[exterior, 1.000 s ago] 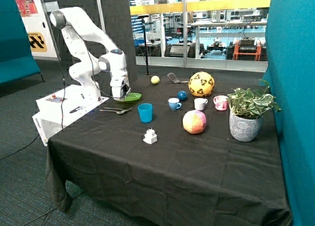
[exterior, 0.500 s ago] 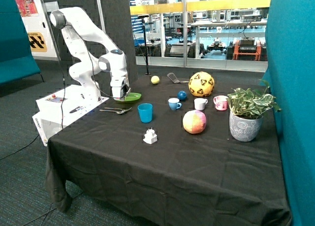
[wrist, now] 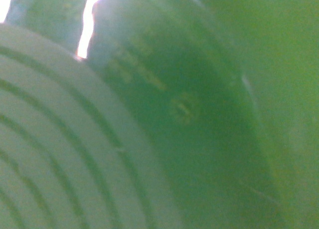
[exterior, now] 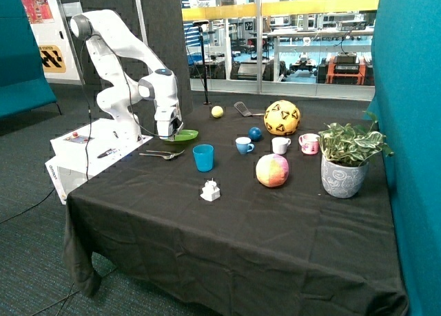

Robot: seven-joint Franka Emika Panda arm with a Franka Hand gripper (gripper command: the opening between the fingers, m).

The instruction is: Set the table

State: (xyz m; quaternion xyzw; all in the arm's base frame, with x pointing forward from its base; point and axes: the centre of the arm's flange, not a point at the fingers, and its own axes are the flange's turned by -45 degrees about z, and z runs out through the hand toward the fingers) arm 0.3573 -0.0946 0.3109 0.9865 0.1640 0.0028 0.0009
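Note:
A green bowl (exterior: 182,135) sits on the black tablecloth (exterior: 234,226) near the table's far corner by the robot base. My gripper (exterior: 169,131) is down at the bowl's rim on the robot's side. The wrist view is filled by the bowl's green surface (wrist: 199,114), very close. A spoon and a fork (exterior: 162,154) lie just in front of the bowl. A blue cup (exterior: 203,157) stands beside them, toward the table's middle.
A small blue-and-white cup (exterior: 243,145), a white cup (exterior: 280,145) and a pink mug (exterior: 309,143) stand in a row. Also on the table are a yellow football (exterior: 282,118), a blue ball (exterior: 255,133), a small yellow ball (exterior: 217,111), a spatula (exterior: 242,109), a pink-yellow ball (exterior: 272,170), a potted plant (exterior: 344,161) and a white trinket (exterior: 210,190).

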